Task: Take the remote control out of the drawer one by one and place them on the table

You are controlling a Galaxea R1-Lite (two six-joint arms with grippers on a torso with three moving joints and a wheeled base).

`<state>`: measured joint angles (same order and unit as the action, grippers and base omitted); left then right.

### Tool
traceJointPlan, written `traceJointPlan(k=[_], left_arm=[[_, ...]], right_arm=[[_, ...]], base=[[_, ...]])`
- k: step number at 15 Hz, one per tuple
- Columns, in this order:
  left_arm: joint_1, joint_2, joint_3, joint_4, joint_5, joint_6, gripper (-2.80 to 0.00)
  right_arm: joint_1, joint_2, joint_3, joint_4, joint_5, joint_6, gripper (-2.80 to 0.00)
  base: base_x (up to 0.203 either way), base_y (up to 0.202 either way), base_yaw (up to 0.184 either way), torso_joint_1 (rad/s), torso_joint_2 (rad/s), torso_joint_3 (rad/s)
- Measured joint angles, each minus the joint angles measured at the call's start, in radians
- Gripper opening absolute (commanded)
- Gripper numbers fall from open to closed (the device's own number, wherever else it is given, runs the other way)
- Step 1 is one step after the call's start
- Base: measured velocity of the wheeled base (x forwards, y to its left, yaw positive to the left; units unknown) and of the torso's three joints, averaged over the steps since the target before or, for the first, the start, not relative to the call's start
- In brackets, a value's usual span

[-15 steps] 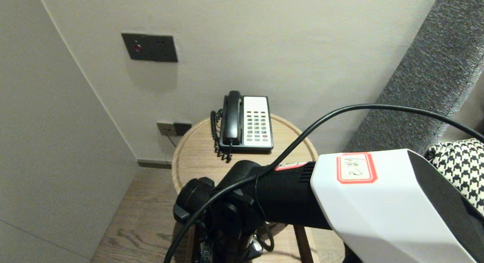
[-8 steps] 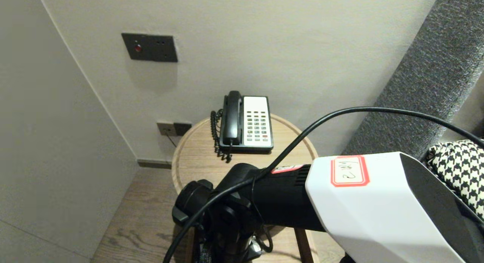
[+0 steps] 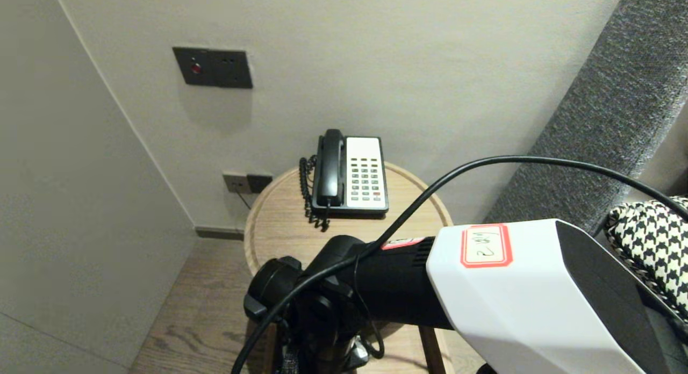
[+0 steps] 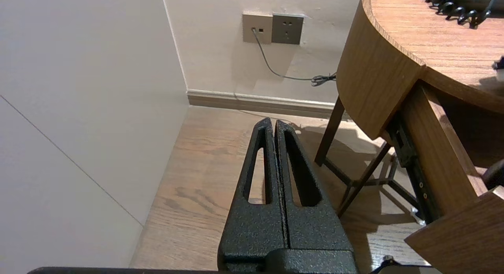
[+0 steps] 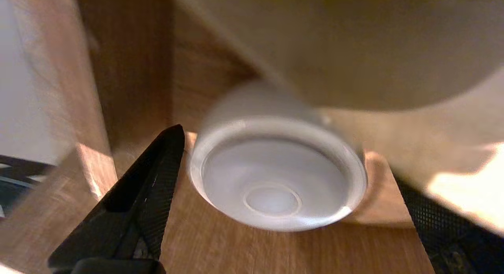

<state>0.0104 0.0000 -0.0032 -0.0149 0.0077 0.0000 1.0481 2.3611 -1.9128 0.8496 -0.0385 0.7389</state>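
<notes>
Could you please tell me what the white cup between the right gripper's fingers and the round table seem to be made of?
The white cup, between the fingers of the open right gripper, looks like glazed ceramic: smooth, opaque, glossy at the rim; plastic is possible. The round table looks like matte wood or veneer: light brown with visible grain.

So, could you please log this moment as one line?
right gripper: open, flanking white cup in drawer | left gripper: shut, parked beside table
</notes>
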Motion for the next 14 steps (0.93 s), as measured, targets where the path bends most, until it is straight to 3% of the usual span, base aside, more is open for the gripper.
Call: traceJointPlan(k=[12, 14], left_arm=[[0.000, 0.000, 0.000, 0.000, 0.000, 0.000, -2.80], [0.000, 0.000, 0.000, 0.000, 0.000, 0.000, -2.80]], right_arm=[[0.001, 0.002, 0.001, 0.003, 0.000, 0.005, 0.00], [0.001, 0.002, 0.001, 0.002, -0.001, 0.042, 0.00]], base=[[0.000, 0.000, 0.000, 0.000, 0.00, 0.000], [0.000, 0.000, 0.000, 0.000, 0.00, 0.000]])
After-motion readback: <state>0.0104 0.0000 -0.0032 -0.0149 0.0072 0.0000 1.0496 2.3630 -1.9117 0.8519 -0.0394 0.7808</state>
